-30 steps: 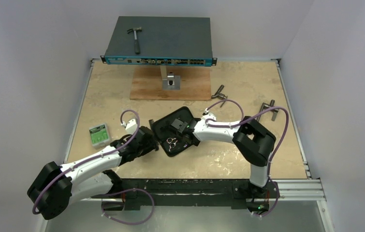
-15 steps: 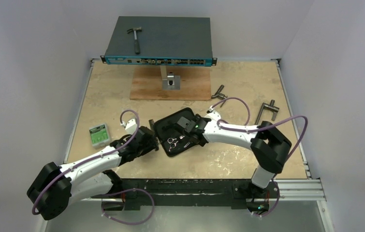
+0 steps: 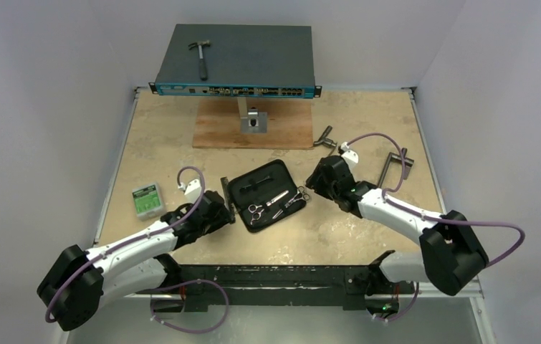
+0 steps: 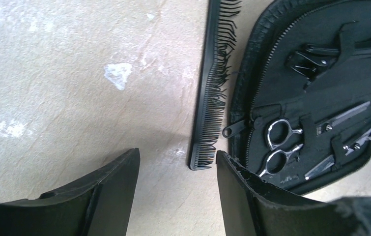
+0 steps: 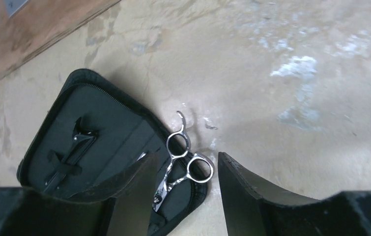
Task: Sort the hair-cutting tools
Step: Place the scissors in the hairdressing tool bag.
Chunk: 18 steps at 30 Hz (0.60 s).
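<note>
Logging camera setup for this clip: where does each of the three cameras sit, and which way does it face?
Top external: above and behind the bases, looking down on the table; left arm and right arm show.
Left wrist: on the left arm, looking down past its fingers at the comb beside the open case.
Right wrist: on the right arm, looking down past its fingers at scissors on the case's edge.
Shared: all three show the case.

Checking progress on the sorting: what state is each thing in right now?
case, unzipped, lying open
first scissors, tucked inside case
second scissors, in case, handles past its edge
hair clip, inside case
comb, on table beside case
left gripper, open, empty
right gripper, open, empty
</note>
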### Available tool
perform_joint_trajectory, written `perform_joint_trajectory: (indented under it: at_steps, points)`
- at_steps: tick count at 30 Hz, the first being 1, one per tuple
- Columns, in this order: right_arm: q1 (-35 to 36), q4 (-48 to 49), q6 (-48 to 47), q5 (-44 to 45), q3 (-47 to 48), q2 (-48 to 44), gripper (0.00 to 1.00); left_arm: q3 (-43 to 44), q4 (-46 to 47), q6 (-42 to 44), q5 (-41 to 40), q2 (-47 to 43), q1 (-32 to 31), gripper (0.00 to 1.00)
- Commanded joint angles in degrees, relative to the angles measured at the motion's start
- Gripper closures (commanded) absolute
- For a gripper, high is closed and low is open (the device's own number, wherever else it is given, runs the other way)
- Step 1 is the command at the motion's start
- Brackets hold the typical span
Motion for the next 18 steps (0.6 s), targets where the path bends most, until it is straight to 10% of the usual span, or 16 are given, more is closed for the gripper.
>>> perform_joint_trajectory:
  at_steps: [1, 18]
  points:
    - [-2.8, 15.1, -10.7, -13.1, -2.4, 1.8, 0.51, -1.8, 5.5, 3.8, 2.1, -2.0, -0.3, 0.42]
    - [-3.8, 19.8, -14.5, -17.8, -5.3, 8.5, 0.52, -2.0, 10.9, 7.1, 5.4, 1.3, -0.3, 0.42]
